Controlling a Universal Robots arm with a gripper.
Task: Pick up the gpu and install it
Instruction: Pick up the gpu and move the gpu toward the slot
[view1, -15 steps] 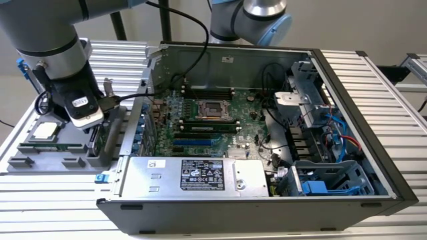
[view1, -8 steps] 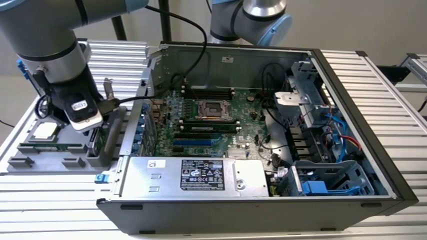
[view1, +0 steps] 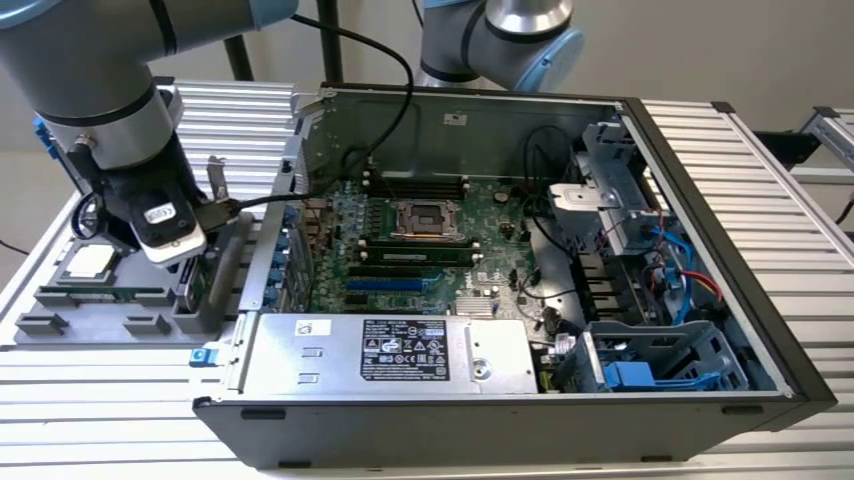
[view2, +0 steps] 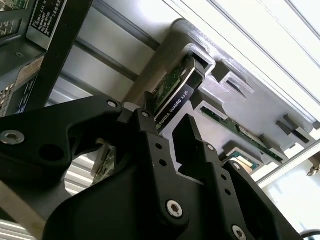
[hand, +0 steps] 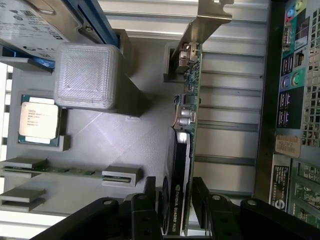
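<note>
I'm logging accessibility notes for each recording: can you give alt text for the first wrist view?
The open tool straddles the gpu, which stands on edge in a grey holder. A processor chip and a memory stick sit in the holder's other pockets; a computer case's port panel runs alongside.

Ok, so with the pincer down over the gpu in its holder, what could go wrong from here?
1. The pincer sits around the middle of the gpu's length, but the card might still tilt on lifting and jam in the gray holder.
2. Loose black cables hang over the motherboard; they could snag the card during install.
</note>
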